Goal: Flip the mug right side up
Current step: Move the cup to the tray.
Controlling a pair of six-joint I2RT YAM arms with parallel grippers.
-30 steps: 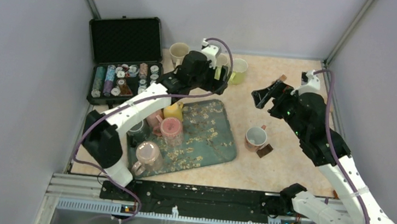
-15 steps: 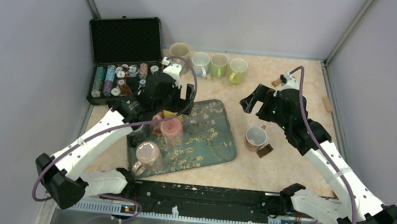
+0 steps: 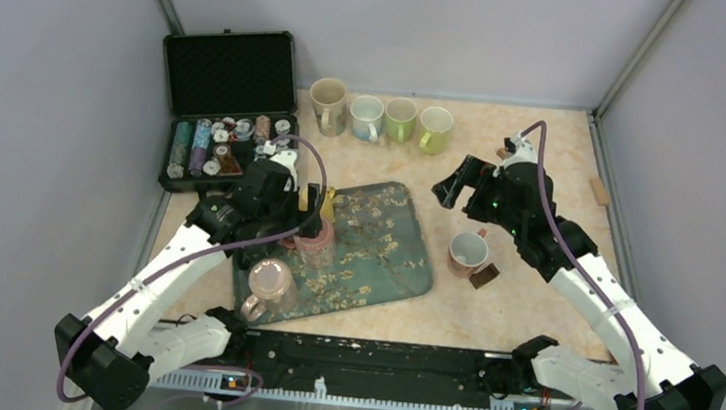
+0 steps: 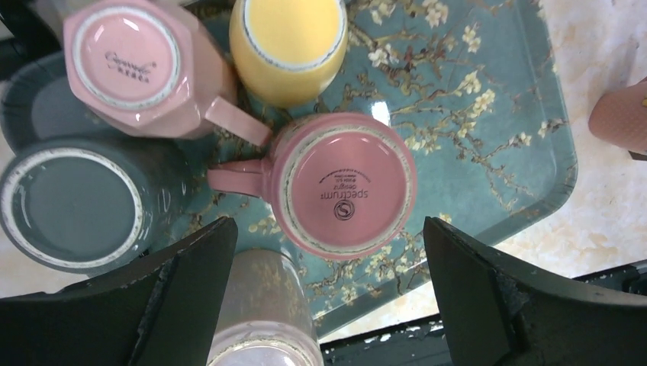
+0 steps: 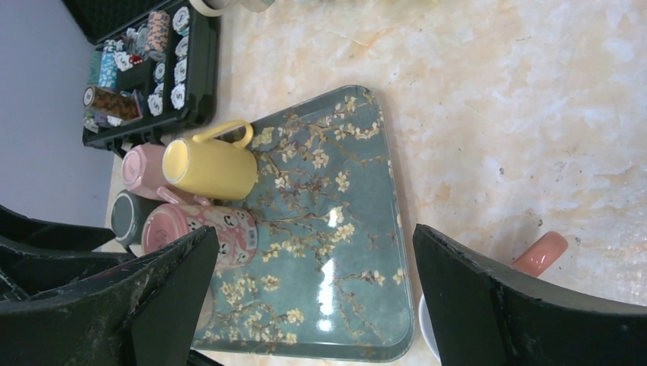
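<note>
On the blossom tray [image 4: 488,114] — pink mug [image 4: 347,187], base up, beside other upturned mugs. Left gripper [image 4: 329,229] above it, jaws wide, holding nothing. Right gripper [image 5: 313,236] — likewise spread, empty.

In the top view, a teal blossom-printed tray [image 3: 389,258] lies mid-worktop [image 3: 530,312]. An open black hard case of poker chips [image 3: 228,102] sits upper left, a row of four ceramic mugs [image 3: 379,118] lies behind the tray, and a salmon ceramic mug [image 3: 465,252] stands just right of it. In the left wrist view, a round pink ceramic mug [image 4: 347,187] is on the tray. A yellow ceramic mug [image 4: 288,46] is above it, an eight-sided pink mug [image 4: 133,61] upper left, a dark grey mug [image 4: 69,202] left and a speckled mug [image 4: 263,305] below.
</note>
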